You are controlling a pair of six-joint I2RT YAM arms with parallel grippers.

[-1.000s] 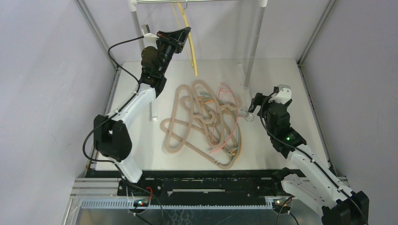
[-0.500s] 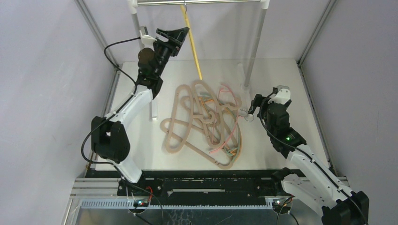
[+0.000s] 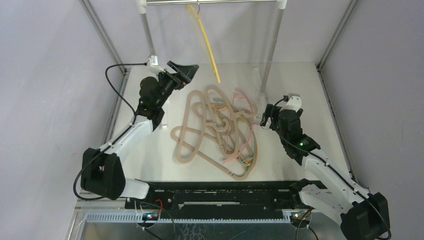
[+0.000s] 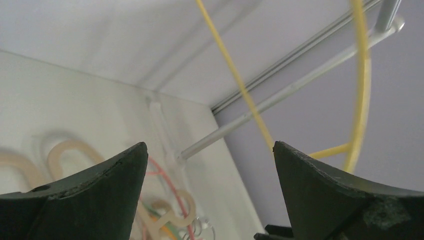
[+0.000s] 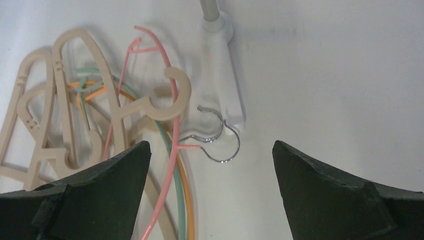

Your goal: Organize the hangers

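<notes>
Edging leftward, the right gripper (image 3: 265,116) gapes empty, the heaped hangers (image 3: 220,122) to its left (long axes running fore-aft). Farther off, the left gripper (image 3: 187,75), dropped back and released, tilts upward; beyond its tips the yellow hanger (image 3: 215,70) hangs steeply from the rail (image 3: 225,2).

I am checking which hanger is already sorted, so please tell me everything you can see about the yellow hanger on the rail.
The yellow hanger is thin and looks like plastic, with a curved shoulder and a straight bar. A small metal hook at its top holds it on the metal rail at the back. It hangs slanted, with its lower end free above the table. Only the rail touches it. The open left gripper is beside it, apart.
</notes>
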